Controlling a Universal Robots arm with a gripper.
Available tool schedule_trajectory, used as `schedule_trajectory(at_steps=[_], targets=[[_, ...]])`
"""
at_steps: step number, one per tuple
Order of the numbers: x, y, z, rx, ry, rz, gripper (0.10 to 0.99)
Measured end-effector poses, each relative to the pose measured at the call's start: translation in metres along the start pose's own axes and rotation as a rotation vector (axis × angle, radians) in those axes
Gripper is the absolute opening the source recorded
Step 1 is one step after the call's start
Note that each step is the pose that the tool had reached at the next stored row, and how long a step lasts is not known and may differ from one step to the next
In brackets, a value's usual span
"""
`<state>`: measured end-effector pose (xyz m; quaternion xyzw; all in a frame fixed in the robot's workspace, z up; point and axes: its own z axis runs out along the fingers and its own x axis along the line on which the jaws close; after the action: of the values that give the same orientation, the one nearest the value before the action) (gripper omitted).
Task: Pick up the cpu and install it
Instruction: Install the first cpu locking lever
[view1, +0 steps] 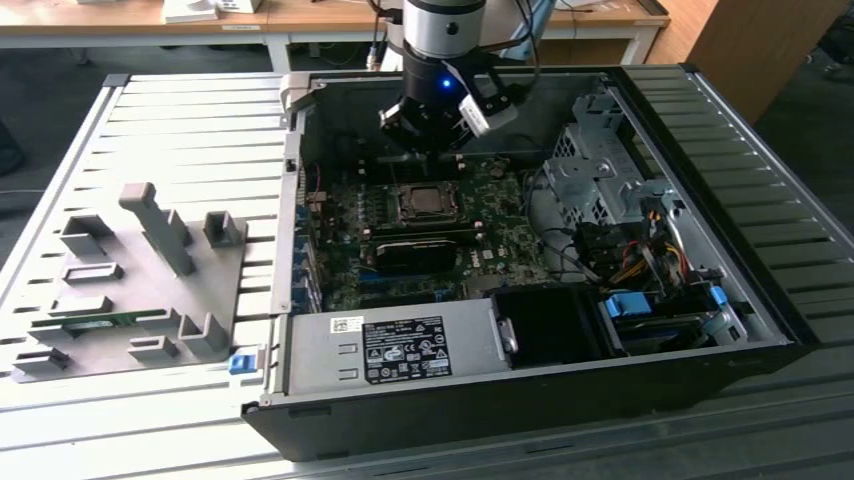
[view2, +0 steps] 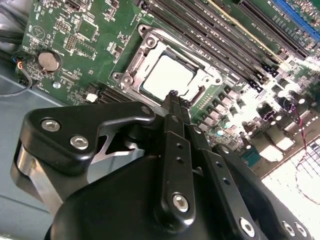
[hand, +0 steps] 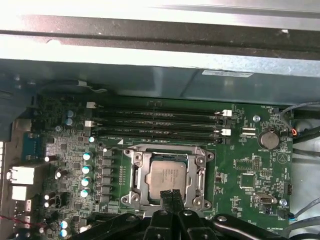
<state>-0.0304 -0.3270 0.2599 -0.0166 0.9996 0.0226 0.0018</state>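
Gripper (view2: 172, 96) fingers pressed together and holding nothing, tips hovering directly above one edge of the cpu (hand: 169, 177), which already lies flat in the motherboard socket (hand: 131, 176) inside the computer case (view1: 747, 270).

A slatted metal table (view1: 187, 110) carries an open computer case (view1: 534, 390); beside it lies a grey fixture tray (view1: 127, 290).

A big table (view1: 174, 110) of long grey metal slats stood in bright light; pale wooden desks (view1: 134, 25) with white legs ran along the back, a brown wooden cabinet (view1: 754, 50) stood at the exterior view's right; the floor (view1: 40, 90) was dark
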Motion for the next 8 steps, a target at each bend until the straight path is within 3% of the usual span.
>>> schedule_trajectory(at_steps=[8], targets=[[0.0078, 0.0002, 0.0, 0.0, 0.0001, 0.0, 0.106]])
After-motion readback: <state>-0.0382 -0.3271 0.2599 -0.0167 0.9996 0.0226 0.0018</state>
